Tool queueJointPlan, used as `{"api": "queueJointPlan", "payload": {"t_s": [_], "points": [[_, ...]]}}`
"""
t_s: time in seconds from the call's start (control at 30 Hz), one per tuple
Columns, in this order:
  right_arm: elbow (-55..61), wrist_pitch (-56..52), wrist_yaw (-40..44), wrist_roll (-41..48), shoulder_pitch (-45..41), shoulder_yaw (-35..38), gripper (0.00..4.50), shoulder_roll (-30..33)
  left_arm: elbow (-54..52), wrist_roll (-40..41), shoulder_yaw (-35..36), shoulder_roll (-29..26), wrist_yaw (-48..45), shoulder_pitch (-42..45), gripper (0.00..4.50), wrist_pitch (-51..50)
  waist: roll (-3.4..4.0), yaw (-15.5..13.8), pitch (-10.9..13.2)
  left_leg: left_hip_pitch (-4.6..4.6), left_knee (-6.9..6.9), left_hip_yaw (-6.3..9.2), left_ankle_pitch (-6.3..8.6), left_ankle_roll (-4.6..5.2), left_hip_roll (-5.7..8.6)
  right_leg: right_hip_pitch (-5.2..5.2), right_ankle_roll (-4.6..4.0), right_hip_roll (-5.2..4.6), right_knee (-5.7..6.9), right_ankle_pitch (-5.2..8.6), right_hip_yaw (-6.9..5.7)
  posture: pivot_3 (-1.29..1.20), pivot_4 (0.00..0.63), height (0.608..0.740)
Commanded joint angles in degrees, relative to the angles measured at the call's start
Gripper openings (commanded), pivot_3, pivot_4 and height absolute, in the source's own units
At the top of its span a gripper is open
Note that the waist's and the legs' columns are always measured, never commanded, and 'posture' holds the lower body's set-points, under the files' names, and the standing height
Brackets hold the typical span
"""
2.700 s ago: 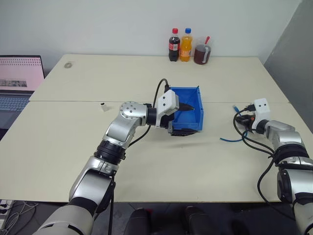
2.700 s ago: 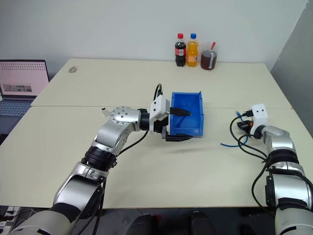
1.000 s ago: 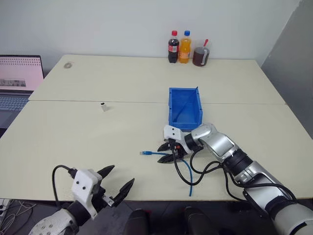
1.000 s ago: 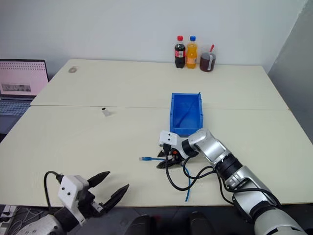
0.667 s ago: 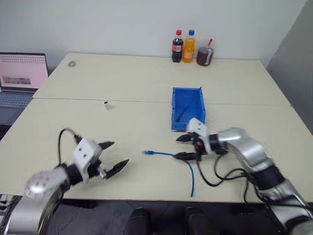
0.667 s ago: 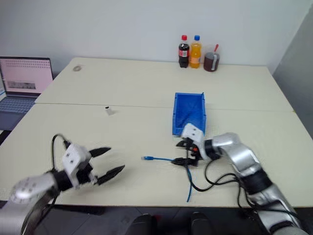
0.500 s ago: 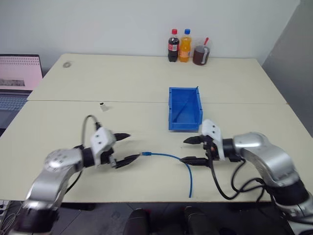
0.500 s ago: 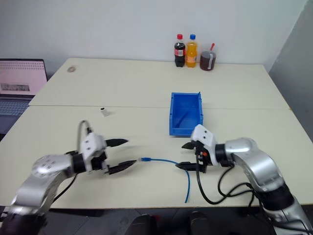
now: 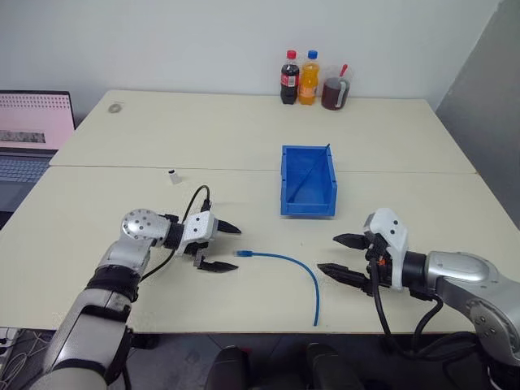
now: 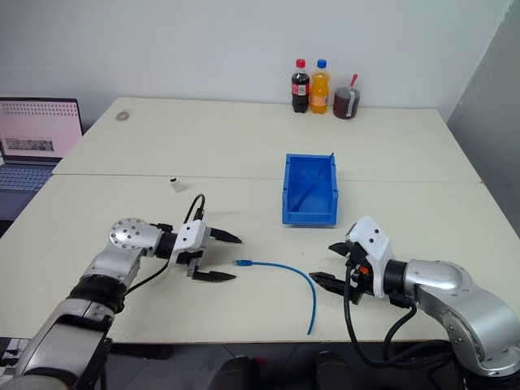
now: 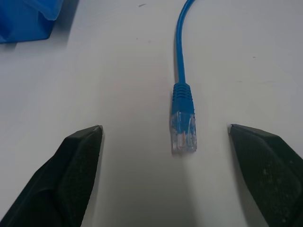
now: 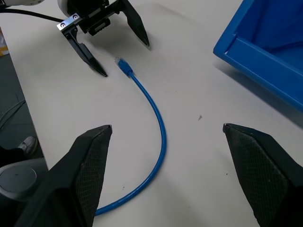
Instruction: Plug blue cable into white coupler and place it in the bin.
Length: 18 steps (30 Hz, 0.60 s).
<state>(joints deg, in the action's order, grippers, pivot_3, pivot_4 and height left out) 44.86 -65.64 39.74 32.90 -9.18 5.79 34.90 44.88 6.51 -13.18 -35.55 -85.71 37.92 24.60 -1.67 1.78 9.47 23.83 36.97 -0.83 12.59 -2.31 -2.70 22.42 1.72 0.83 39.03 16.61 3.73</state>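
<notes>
The blue cable is laid loose on the worktop, its clear plug framed between the wide-spread fingers of the left tool. The right tool is held wide open beside the cable's bend, gripping nothing. The bin is set behind; the white coupler stands well apart.

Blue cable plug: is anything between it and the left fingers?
Nothing visible. The blue cable lies on bare table, its plug facing the gap of the open left gripper, untouched.
</notes>
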Motion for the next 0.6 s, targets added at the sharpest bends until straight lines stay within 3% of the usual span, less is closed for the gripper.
{"api": "queueJointPlan", "payload": {"t_s": [0.03,0.5,0.6], "points": [[2.23,-0.46,-1.69,2.49,0.49,2.5,4.09,0.68,3.24,-2.9,-1.99,0.72,-2.36,-0.08,3.48,2.68,-0.01,-0.03,-0.01,0.0,0.0,0.01,0.0,0.0,0.0,-0.01,0.0,0.0,0.0,0.0,-0.01,0.0,0.15,0.74],[-0.03,1.04,-4.45,5.07,-1.37,0.6,4.09,2.52,7.5,-4.75,-2.18,2.4,-2.51,0.31,0.44,4.35,0.33,-0.14,-0.38,-0.09,0.01,0.12,-0.02,0.03,0.02,-0.14,0.0,-0.02,0.0,0.0,-0.09,0.0,0.15,0.74],[0.31,1.13,-4.91,5.6,-1.01,0.15,4.09,2.54,8.48,-5.81,-2.28,2.1,-1.43,0.67,0.27,6.66,0.37,-0.13,-0.42,-0.09,0.01,0.16,-0.03,0.05,0.02,-0.15,0.0,-0.02,0.0,0.0,-0.08,0.0,0.15,0.74]]}}
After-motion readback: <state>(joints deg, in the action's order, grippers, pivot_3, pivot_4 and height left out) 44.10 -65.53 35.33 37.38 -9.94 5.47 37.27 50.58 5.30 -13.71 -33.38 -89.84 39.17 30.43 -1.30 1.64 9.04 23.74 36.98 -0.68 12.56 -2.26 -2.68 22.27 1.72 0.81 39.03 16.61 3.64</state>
